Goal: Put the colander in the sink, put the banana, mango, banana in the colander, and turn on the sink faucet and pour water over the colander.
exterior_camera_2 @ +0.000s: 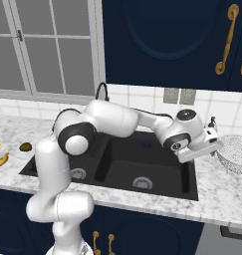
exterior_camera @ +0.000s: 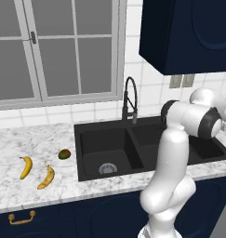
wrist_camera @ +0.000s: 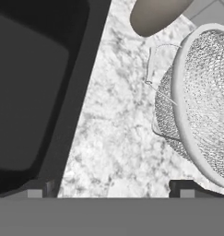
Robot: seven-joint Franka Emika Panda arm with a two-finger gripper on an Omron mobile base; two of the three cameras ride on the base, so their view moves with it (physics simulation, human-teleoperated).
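The white perforated colander [exterior_camera_2: 235, 154] stands on the marble counter right of the black sink [exterior_camera_2: 117, 167]. In the hand view the colander [wrist_camera: 203, 101] lies to the right and the sink's [wrist_camera: 35, 92] basin to the left. My gripper [exterior_camera_2: 216, 145] hovers just left of the colander, above the counter strip between it and the sink. It is open [wrist_camera: 111, 190], with only bare marble between the fingertips [wrist_camera: 37, 189]. Two bananas [exterior_camera: 26, 167] [exterior_camera: 47, 177] and the mango [exterior_camera: 64, 154] lie on the counter left of the sink [exterior_camera: 133, 148]. The black gooseneck sink faucet [exterior_camera: 129, 100] rises behind the basins.
A rounded grey object [wrist_camera: 155, 14] stands at the back near the colander. Dark wall cabinets [exterior_camera_2: 167, 40] hang above the counter and a window [exterior_camera: 54, 46] sits behind the left side. My own arm [exterior_camera_2: 117, 122] stretches across over the sink.
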